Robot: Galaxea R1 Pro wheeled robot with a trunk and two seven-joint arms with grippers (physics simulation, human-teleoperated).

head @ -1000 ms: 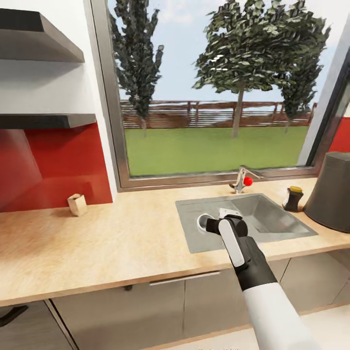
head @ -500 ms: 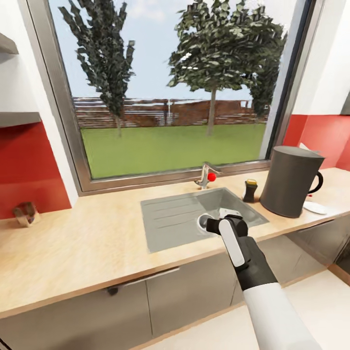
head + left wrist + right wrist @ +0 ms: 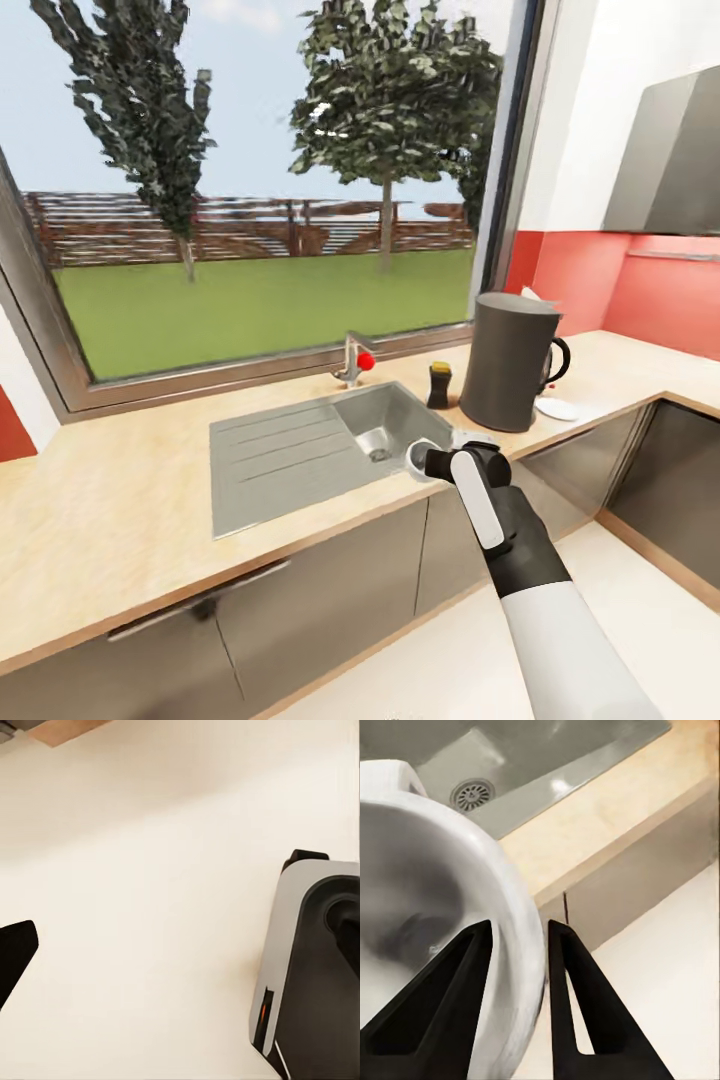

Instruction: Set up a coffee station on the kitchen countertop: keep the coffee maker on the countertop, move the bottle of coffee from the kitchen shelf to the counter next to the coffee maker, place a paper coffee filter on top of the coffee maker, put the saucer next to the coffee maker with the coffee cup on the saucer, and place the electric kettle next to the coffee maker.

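While the right gripper pinches the rim of the coffee cup, one finger inside and one outside, it holds the cup over the desk's near edge beside the sink. Farther right on the desk stands the coffee maker, with the bottle of coffee just left of it and the saucer at its right. I cannot tell the left gripper's state.
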